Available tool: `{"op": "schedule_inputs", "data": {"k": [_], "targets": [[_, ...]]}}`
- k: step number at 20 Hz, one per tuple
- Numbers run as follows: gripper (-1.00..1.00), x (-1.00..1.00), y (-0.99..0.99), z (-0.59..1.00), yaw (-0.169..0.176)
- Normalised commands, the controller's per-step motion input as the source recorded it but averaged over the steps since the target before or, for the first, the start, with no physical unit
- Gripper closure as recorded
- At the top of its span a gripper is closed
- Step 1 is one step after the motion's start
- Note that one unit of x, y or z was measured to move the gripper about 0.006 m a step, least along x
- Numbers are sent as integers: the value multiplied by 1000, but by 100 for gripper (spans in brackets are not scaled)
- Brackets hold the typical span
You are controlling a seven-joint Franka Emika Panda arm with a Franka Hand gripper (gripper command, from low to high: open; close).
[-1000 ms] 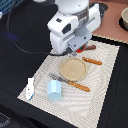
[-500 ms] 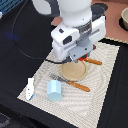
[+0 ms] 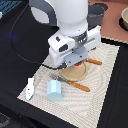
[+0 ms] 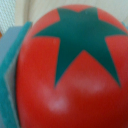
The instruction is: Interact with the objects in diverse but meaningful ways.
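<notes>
Risk first: tomato (image 4: pixel 70 65), round and smooth, could squirt out of the jaws (image 3: pixel 78 63) if the grip sits off its middle, then roll off the wooden plate (image 3: pixel 75 73) toward the fork (image 3: pixel 70 82) at the plate's 6 o'clock, or off the mat (image 3: pixel 107 82) onto the dark bench (image 3: pixel 17 60). In the wrist view the tomato fills nearly everything, its green star facing the camera, with a teal pad against one flank; the other side is out of frame, so I judge the jaws closed on it but cannot confirm contact on both sides. In the exterior view a sliver of red shows under the hand, just above the plate. Cup (image 3: pixel 54 91) lies at the plate's 7 o'clock, fish (image 3: pixel 30 89) at its 8 o'clock.
</notes>
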Motion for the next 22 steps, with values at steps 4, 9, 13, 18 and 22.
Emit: {"op": "schedule_inputs", "data": {"k": [4, 9, 13, 18, 22], "targets": [[100, 306, -81, 0, -9], [-100, 370, -13, 59, -1], [-100, 244, 3, 564, 0], [-100, 268, 1, 863, 0], [-100, 0, -69, 964, 3]]}}
